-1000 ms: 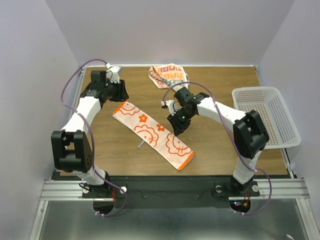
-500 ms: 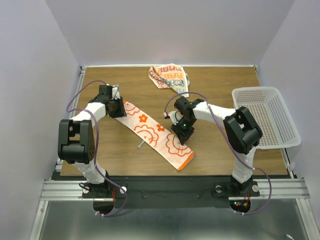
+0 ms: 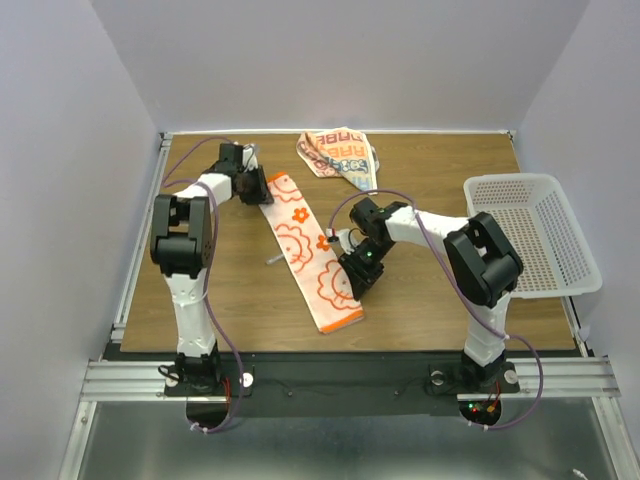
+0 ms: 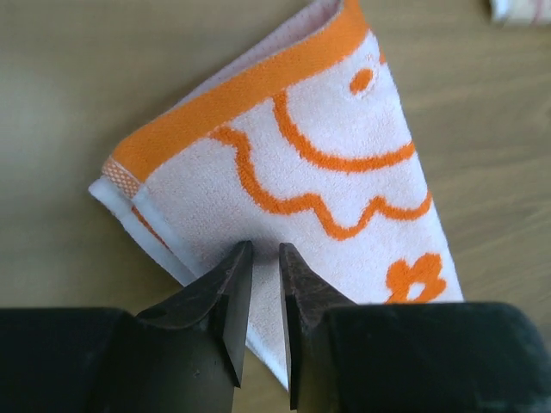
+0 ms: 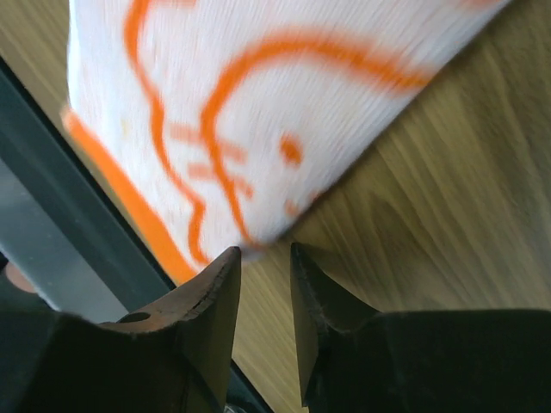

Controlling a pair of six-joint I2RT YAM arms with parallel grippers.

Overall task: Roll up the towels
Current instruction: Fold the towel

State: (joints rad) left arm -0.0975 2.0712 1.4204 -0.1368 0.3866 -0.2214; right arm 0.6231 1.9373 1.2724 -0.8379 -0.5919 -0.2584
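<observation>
A towel [image 3: 305, 245], white with orange border and cartoon prints, lies folded as a long strip on the wooden table, running from far left to near middle. My left gripper [image 3: 262, 188] is part open at its far end; the left wrist view shows the narrow jaws [image 4: 263, 248] apart over the cloth [image 4: 344, 172] near a corner. My right gripper [image 3: 357, 283] is at the strip's right edge near its near end; in the right wrist view the fingertips [image 5: 265, 249] stand apart at the very edge of the cloth [image 5: 258, 103]. The second towel [image 3: 338, 152], with blue lettering, lies crumpled at the back.
A white perforated basket [image 3: 535, 235] stands at the right edge of the table. A small grey item [image 3: 273, 258] lies beside the strip's left edge. The table's dark front edge [image 5: 52, 198] shows close to the towel's near end.
The towel has swung from a diagonal to nearly lengthwise. My left gripper moved slightly right with the far end. My right gripper moved slightly nearer, while the near end swung left.
</observation>
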